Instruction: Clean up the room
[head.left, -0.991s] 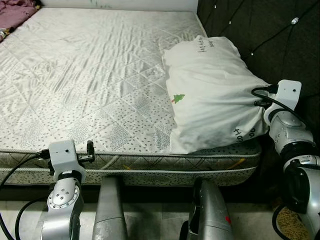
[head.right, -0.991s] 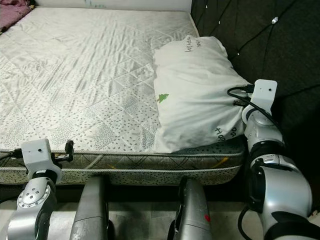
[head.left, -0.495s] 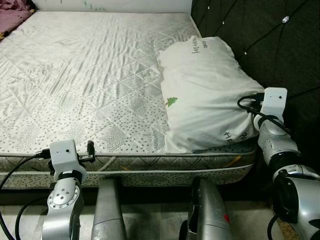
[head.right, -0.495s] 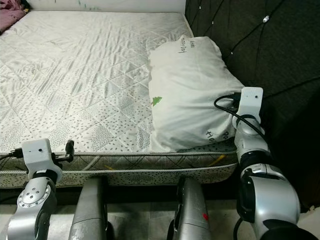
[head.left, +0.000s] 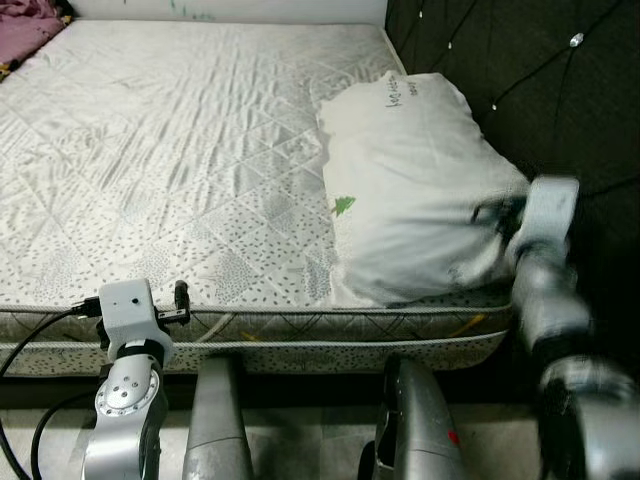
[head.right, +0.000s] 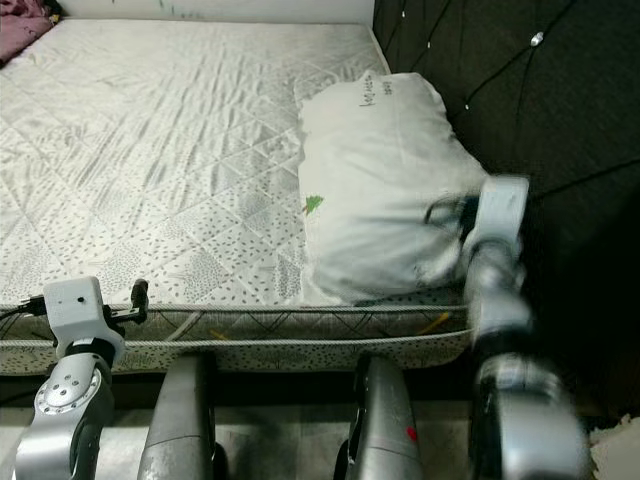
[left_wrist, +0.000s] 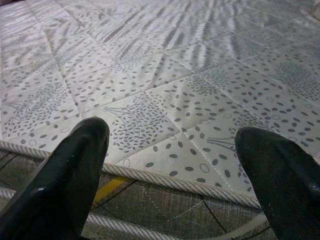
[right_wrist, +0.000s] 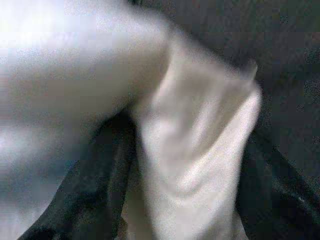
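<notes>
- Pillow (head.left: 415, 190) is the thing to tidy; it lies on the right side of the bed, its near end hanging a little over the mattress (head.left: 170, 150) edge, its far end close to the dark headboard (head.left: 520, 90).
- Nearest, the left gripper (left_wrist: 175, 165) waits low at the near edge of the mattress, on the left. Its two black fingers (left_wrist: 65, 170) stand wide apart with nothing between them.
- A little farther, on the right, the right gripper (right_wrist: 185, 165) is at the near right corner of the pillow. Its wrist view is blurred, but a fold of white cloth sits between the two dark fingers, so I judge it is open around the pillow's corner.
- I judge the pillow to be light, soft and not fragile. It will sag and fold when lifted by one corner, and the smooth cover may slip from a thin pinch. A deep hold on a bunched corner, or on the thick seam edge, seems safer.
- Farthest, at the far left corner, some purple cloth (head.left: 25, 20) lies on the bed.
</notes>
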